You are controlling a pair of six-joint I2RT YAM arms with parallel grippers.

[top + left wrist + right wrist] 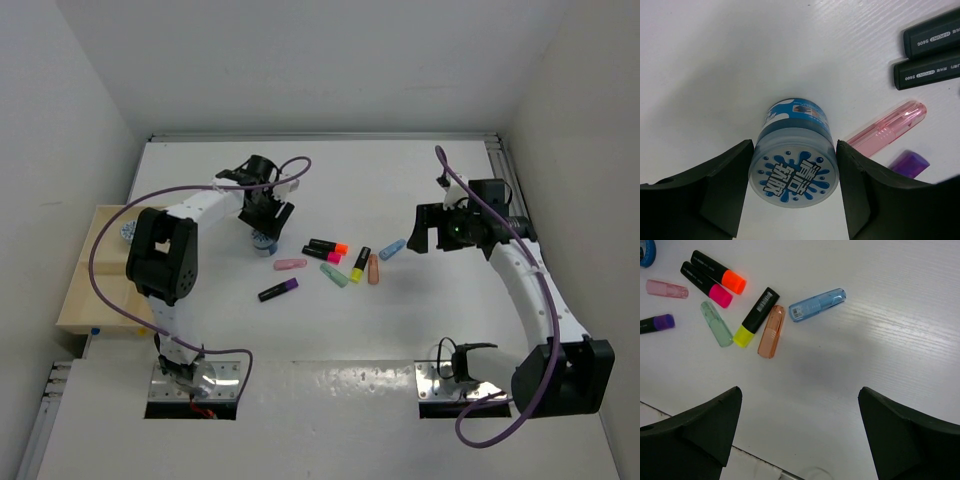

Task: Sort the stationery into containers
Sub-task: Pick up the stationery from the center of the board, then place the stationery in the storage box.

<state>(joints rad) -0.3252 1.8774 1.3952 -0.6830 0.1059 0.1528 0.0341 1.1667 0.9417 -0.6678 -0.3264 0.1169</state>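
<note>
One jar (128,232) is housed in the tray (85,300). A second jar (792,175) is pinched by the left claw (794,150) — the right claw (800,392) is spread wide, empty.

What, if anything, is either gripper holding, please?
Right gripper holds nothing. Left gripper grips the blue patterned jar by its round sides.

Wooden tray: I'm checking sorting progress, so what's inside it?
One round patterned jar lies in the wooden tray. The left arm covers part of it, so anything there is hidden.
</note>
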